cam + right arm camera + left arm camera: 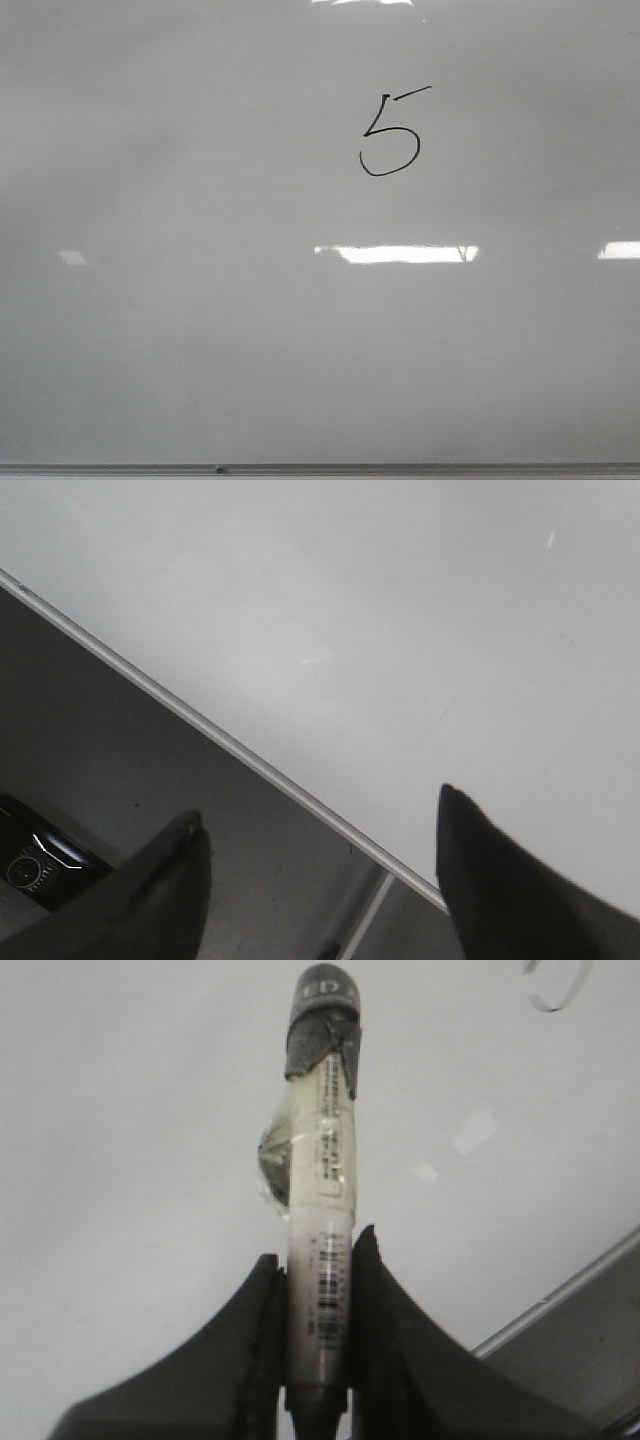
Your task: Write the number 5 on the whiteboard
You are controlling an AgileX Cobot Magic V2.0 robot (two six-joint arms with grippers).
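One digit, the number 5, stood complete on the whiteboard in thin black line, at about one o'clock from the board's centre in the front view. Its top stroke sat detached from a slanted stem and a rounded belly. No arm showed in that view. Bright rectangular light reflections lay across the glossy board, and a thin grey frame edge ran along the bottom at six o'clock.

From the left wrist view, the left tool was clamped on a white marker, its dark tip end pointing away toward the board but apparently clear of the surface. A fragment of black line showed at one o'clock in that view, well apart from the marker.

From the right wrist view, the right tool held nothing, its two dark fingers spread wide over the board's frame edge.

Judging by this, the writing step looked finished. The next move would likely call for drawing the marker back without touching the wet line.
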